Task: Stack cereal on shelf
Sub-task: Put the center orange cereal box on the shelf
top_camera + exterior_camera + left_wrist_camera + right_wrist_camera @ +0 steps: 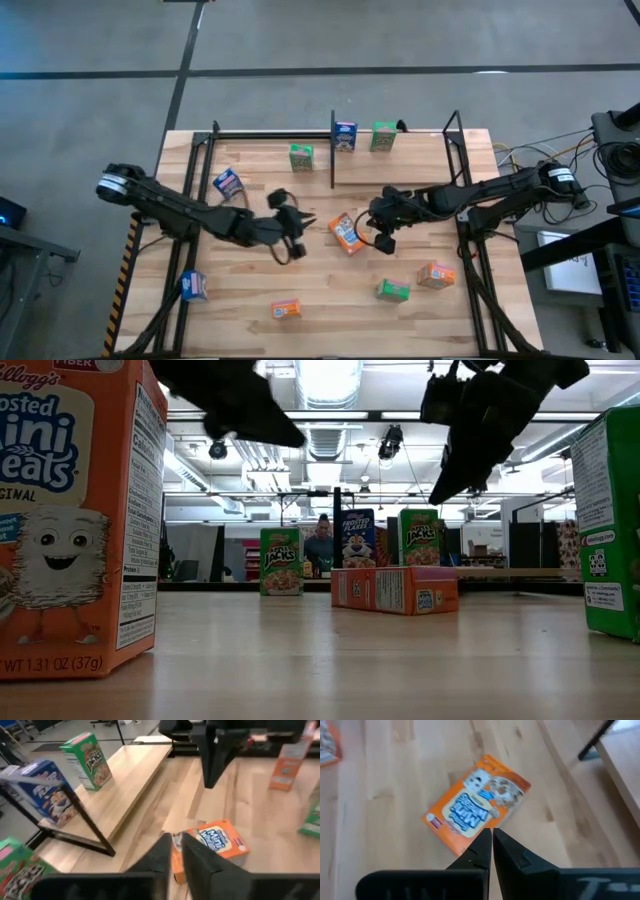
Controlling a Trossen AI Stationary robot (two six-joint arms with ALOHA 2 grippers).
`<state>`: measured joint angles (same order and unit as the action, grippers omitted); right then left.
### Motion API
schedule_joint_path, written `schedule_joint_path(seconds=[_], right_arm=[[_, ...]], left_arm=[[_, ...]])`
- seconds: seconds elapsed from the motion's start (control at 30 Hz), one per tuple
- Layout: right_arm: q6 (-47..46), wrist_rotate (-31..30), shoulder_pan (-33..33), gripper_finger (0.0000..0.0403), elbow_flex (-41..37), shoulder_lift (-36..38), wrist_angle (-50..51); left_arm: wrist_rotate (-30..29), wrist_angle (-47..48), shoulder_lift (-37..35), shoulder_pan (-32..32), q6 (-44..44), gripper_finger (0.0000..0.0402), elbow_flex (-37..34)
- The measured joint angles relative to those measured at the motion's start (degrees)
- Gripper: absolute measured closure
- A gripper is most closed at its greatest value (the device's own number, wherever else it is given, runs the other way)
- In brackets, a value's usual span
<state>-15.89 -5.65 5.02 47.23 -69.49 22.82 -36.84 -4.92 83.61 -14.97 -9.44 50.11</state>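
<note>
On the left of the bench (250, 290), a blue box (228, 182) lies near the far left corner, with another blue box (193, 286) and a small orange box (286, 309) towards the near edge. The left pincer (303, 228) hovers mid-bench with its fingers together, holding nothing. Just to its right, the orange cereal box (346, 232) lies flat on its back between the two arms. It looks light, stiff and thin-walled, easily crushed or slid, so I would pinch it across its narrow sides. The right pincer (380, 226) hangs just beside it, fingers likewise together and empty. On the shelf (420, 150) at the far edge stand a blue box and a green one, with another green one (383, 136) on the bench just left of it. A green box (393, 290) and an orange box (436, 275) wait near right.
</note>
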Motion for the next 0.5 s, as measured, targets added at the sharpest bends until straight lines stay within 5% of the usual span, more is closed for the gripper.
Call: schedule_joint_path(seconds=[0.33, 0.5], right_arm=[[7.6, 0.2, 2.3, 0.0394, -5.0, 0.0, -7.6], [7.7, 5.5, 2.6, 0.0394, -8.7, 0.0, -10.4]], left_arm=[[7.0, 3.0, 16.5, 6.5, 4.9, 0.0400, 9.3], [7.9, 2.9, 20.9, 8.5, 4.6, 0.0401, 9.9]])
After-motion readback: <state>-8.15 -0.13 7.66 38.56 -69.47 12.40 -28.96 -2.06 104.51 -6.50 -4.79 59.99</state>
